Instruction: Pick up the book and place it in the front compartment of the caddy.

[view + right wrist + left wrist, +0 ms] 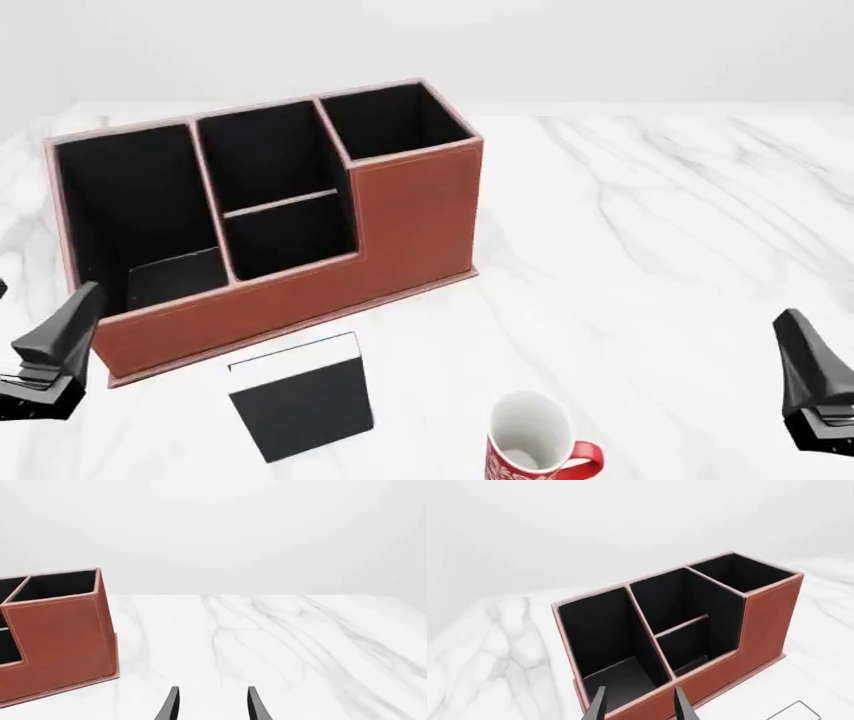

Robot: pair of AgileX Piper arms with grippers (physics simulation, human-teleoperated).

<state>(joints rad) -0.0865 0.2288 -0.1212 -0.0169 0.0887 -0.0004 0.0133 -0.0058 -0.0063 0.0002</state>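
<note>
Setting: a white marble table (667,200) seen from the front view, with two robot arms at the near edge.
Caddy: the reddish-brown caddy (414,215) stands at the back left, four black-lined cells open upward, its low wall facing the arms.
Book: the black book (302,399) stands upright just in front of the caddy's low wall, white page strip along the top.
Mug: a red-and-white mug (534,450) stands near the book's right.
Left gripper (639,706): fingers parted, nothing held, aimed at the caddy's near wall.
Right gripper (212,705): fingers parted, nothing held, over bare marble.
Step in hand: reaching toward the caddy, the book not yet touched.
Advice: the left arm looks closer; come down across the book's narrow width, clear of the mug, and grip firmly before lifting.
</note>
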